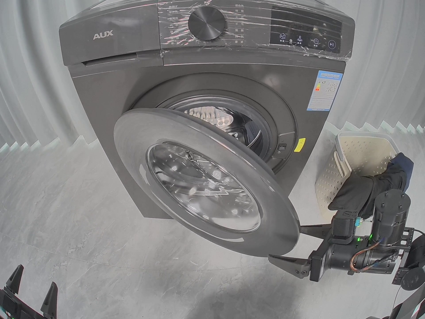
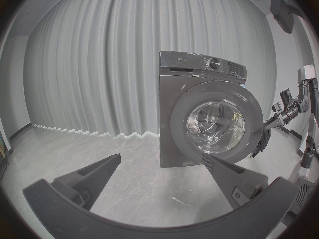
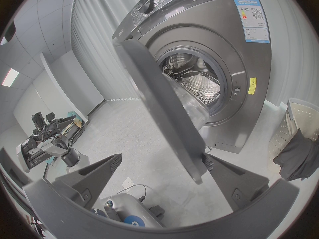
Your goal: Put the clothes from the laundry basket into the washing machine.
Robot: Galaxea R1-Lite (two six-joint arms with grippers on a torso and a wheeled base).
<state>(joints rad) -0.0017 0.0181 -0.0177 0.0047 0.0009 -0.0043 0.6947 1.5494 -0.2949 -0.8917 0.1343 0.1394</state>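
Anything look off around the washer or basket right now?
Two small things. The dark clothes hang out over the rim of the laundry basket instead of lying inside it. Clear plastic wrap covers the control panel of the washing machine. The door stands open; nothing looks spilled or damaged.

Bright, soft and even light fills the room. A ceiling lamp (image 3: 10, 77) glows white. Glare lies on the plastic wrap (image 1: 248, 23) and the door glass (image 1: 203, 187). Shadows on the floor (image 1: 66, 209) are weak. Wrist views curve toward dark round edges.
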